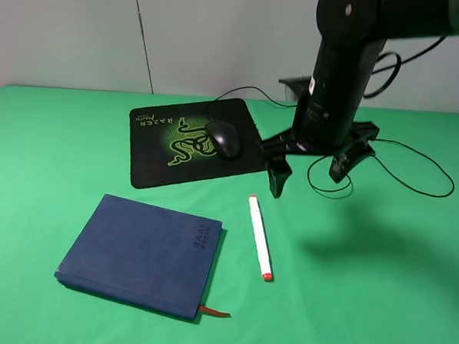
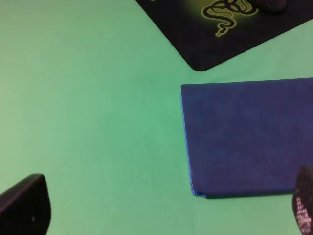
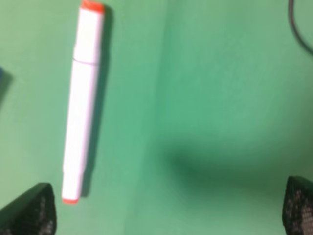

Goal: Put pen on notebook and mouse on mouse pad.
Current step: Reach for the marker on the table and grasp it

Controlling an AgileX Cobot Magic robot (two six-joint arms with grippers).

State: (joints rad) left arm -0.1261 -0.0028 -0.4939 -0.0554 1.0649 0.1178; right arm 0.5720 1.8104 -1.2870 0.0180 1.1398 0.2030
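Hovering above the green cloth worktop (image 1: 377,288), a little toward its far edge from the middle, the right gripper (image 1: 308,180) has its black jaws spread wide and holds nothing.

Half of the task looks done. The small glossy black oval mouse (image 1: 224,137) sits on the thin black rectangular mouse pad with the green snake logo (image 1: 157,157), toward the far edge, and its thin black cable (image 1: 414,170) loops off toward the right edge.

The other half is left. The slim white pen with orange-red ends (image 1: 260,237) lies flat on the bare cloth near the middle of the worktop. It is just beside the dark blue matte notebook (image 1: 137,253) but apart from it, with one end pointing toward the far edge. The notebook lies closed toward the near edge, left of the middle, with nothing on its cover.

In the right wrist view the pen (image 3: 83,103) lies off to one side of the open claw, not between the fingertips. I judge the claw must shift over the pen before it can close on it.

The left gripper (image 2: 166,200) shows only in its own wrist view, fingertips well apart, empty, above the cloth beside the notebook's corner.
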